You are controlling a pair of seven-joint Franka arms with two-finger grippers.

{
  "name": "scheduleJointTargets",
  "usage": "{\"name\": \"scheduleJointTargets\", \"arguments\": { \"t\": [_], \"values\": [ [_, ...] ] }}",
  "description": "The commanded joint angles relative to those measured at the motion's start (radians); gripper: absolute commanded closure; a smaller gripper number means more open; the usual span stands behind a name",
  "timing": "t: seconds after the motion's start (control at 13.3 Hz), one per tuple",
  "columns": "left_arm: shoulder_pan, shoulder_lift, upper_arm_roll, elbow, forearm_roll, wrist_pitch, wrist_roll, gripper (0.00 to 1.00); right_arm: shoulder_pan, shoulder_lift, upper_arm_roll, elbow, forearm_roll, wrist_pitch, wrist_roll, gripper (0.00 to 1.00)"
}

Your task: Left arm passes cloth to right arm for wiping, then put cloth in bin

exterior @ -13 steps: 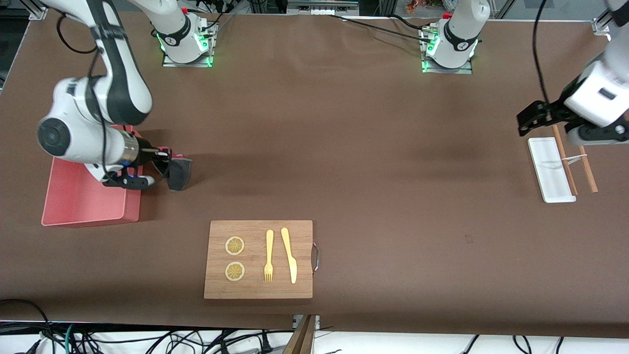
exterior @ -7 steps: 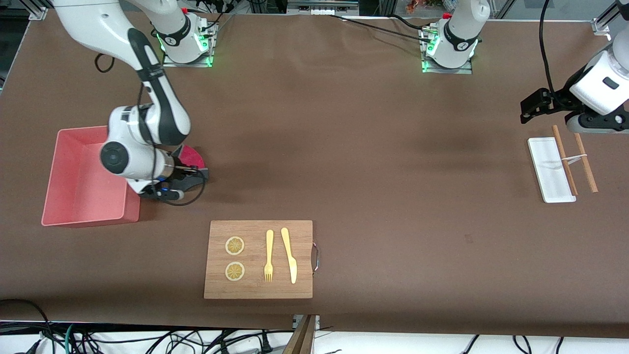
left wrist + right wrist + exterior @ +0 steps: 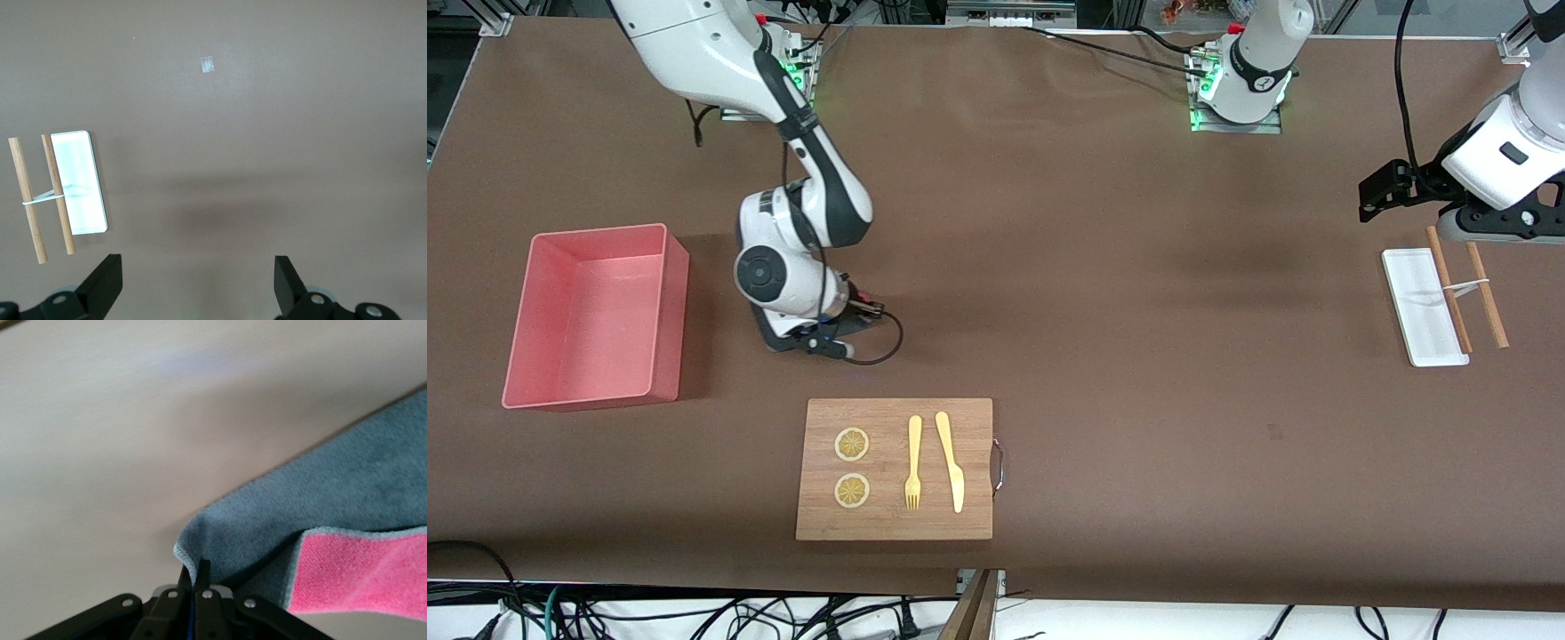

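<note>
Gripping the cloth (image 3: 333, 513), right gripper (image 3: 845, 329) sits low over the table btwn bin (image 3: 671, 307) & cutting board (image 3: 894, 468), cloth apparently under it. Left gripper (image 3: 197, 293) waits, jaws spread, over white tray (image 3: 80, 180).

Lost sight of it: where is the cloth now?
The cloth is pinched in the right pincer, low over the table between the bin and the cutting board.

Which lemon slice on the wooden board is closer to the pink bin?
The lemon slice farther from the front camera; its twin sits nearer the camera, so farther from the pink bin.
</note>
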Motion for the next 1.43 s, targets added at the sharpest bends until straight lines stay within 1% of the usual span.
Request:
{"name": "scheduleJointTargets", "arguments": {
  "t": [0.0, 0.23, 0.38, 0.45, 0.6, 0.75, 0.83, 0.9, 1.13, 1.36],
  "values": [
    [0.000, -0.021, 0.000, -0.011, 0.000, -0.008, 0.022, 0.00, 0.030, 0.049, 0.057, 0.103, 0.024, 0.032, 0.120, 1.00],
    [0.000, -0.021, 0.000, -0.011, 0.000, -0.013, 0.022, 0.00, 0.043, 0.064, 0.147, 0.124, 0.024, 0.127, 0.231, 1.00],
    [0.000, -0.021, 0.000, -0.011, 0.000, -0.013, 0.022, 0.00, 0.056, 0.039, 0.170, 0.134, 0.026, 0.127, 0.312, 1.00],
    [-0.001, -0.021, -0.002, -0.011, 0.000, -0.013, 0.022, 0.00, 0.050, 0.011, 0.183, 0.139, 0.027, 0.111, 0.335, 1.00],
    [-0.001, -0.021, -0.002, -0.011, 0.000, -0.013, 0.022, 0.00, -0.020, -0.063, 0.184, 0.093, 0.032, 0.007, 0.331, 1.00],
    [-0.001, -0.021, -0.002, -0.011, 0.000, -0.013, 0.022, 0.00, -0.086, -0.090, 0.177, 0.061, 0.033, -0.053, 0.323, 1.00],
    [-0.001, -0.021, -0.002, -0.011, 0.000, -0.013, 0.022, 0.00, -0.104, -0.095, 0.163, 0.047, 0.032, -0.081, 0.306, 1.00],
    [-0.001, -0.021, -0.002, -0.011, 0.000, -0.013, 0.022, 0.00, -0.126, -0.100, 0.140, 0.020, 0.032, -0.106, 0.246, 1.00],
    [-0.001, -0.021, -0.002, -0.011, 0.000, -0.013, 0.022, 0.00, -0.187, -0.126, 0.086, -0.073, 0.030, -0.106, 0.089, 1.00],
    [-0.001, -0.021, -0.002, -0.011, 0.000, -0.013, 0.022, 0.00, -0.250, -0.129, 0.039, -0.117, 0.018, -0.103, -0.069, 1.00]
  ]
}}
